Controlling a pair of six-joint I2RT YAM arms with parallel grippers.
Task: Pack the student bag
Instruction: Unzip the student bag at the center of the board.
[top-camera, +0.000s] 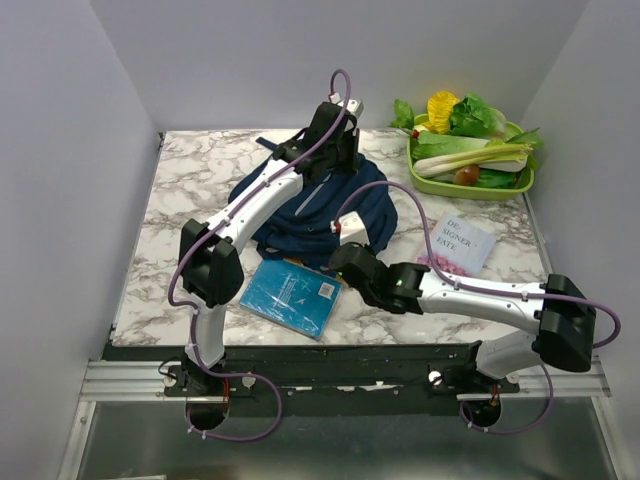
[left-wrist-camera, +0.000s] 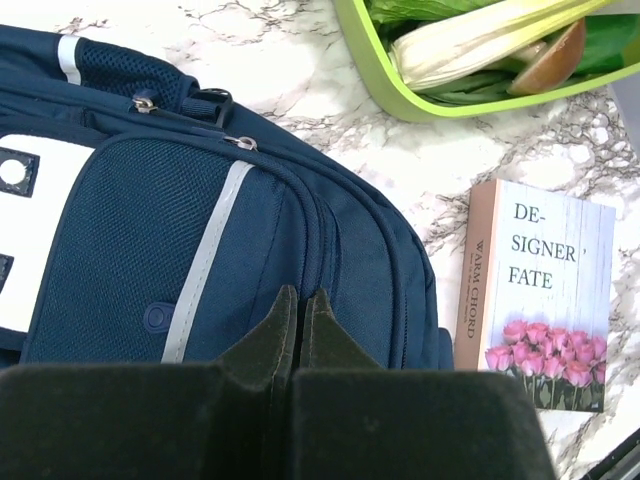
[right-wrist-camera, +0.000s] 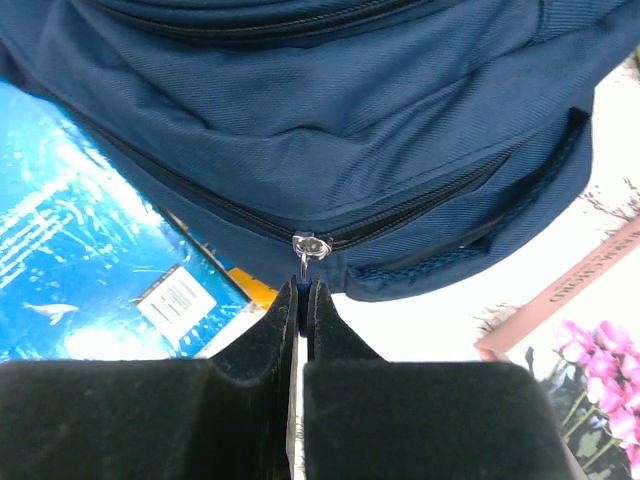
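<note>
Student bag (top-camera: 310, 215), a large navy blue fabric backpack with a grey stripe, lies slumped at the middle of a white, grey-veined marble-patterned counter (top-camera: 180, 180), nearer the far edge. Plain pale grey walls (top-camera: 60, 150) close the counter in on the left, right and far sides.

The left gripper (left-wrist-camera: 297, 298) hangs over the bag's far side, black fingers pressed together with a bit of the bag's fabric between them, above the mesh front pocket. The right gripper (right-wrist-camera: 303, 290) reaches in from the near right, its fingers closed on the small metal zipper pull (right-wrist-camera: 308, 250) at the bag's near edge.

A glossy blue paperback with an ocean cover (top-camera: 290, 295) lies toward the near edge, one corner tucked under the bag. A white book with pink roses on its cover (top-camera: 458, 245) rests just right of the bag, toward the right edge. A lime green plastic tray (top-camera: 470, 188) heaped with leafy vegetables sits in the far right corner.
</note>
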